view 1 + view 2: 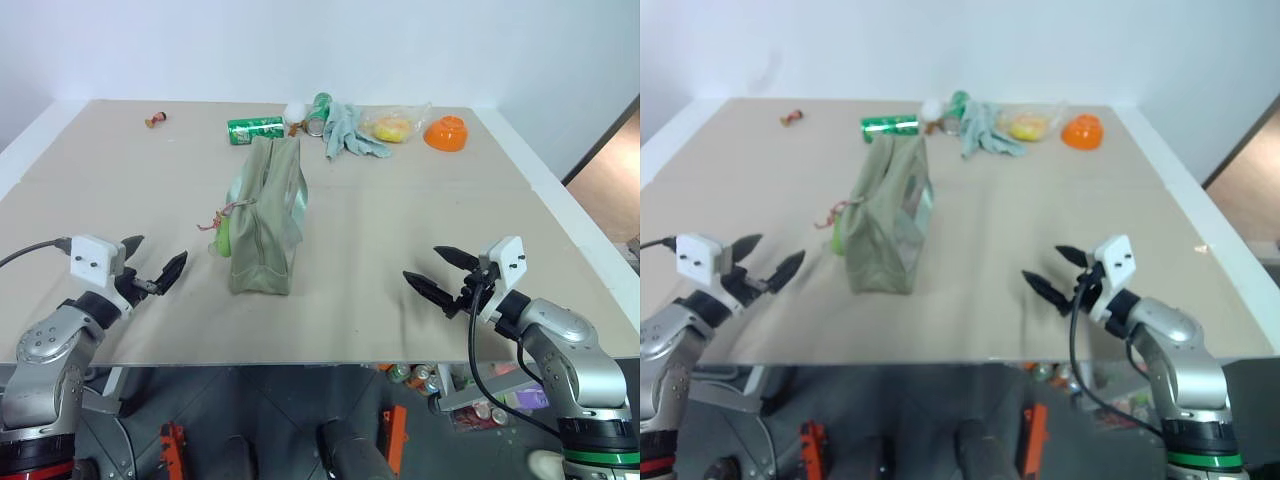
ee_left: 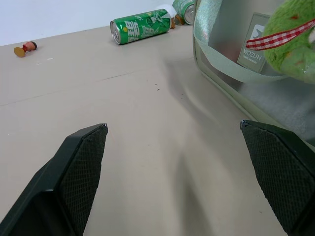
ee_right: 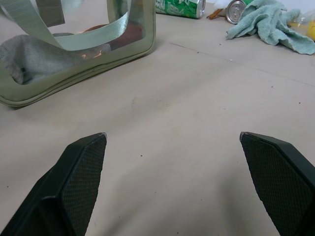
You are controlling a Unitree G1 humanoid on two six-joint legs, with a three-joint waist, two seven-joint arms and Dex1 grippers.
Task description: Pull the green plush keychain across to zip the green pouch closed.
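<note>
The pouch stands mid-bench, ahead of me and between my two claws. The keychain hangs against its left side. My left claw sits left of the pouch, my right claw well to its right. Behind the pouch, along the far edge, lie a can, a cloth and a bowl.

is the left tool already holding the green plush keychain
No. The left tool stands open over bare table, apart from the green plush keychain, which hangs at the side of the green pouch.
</note>
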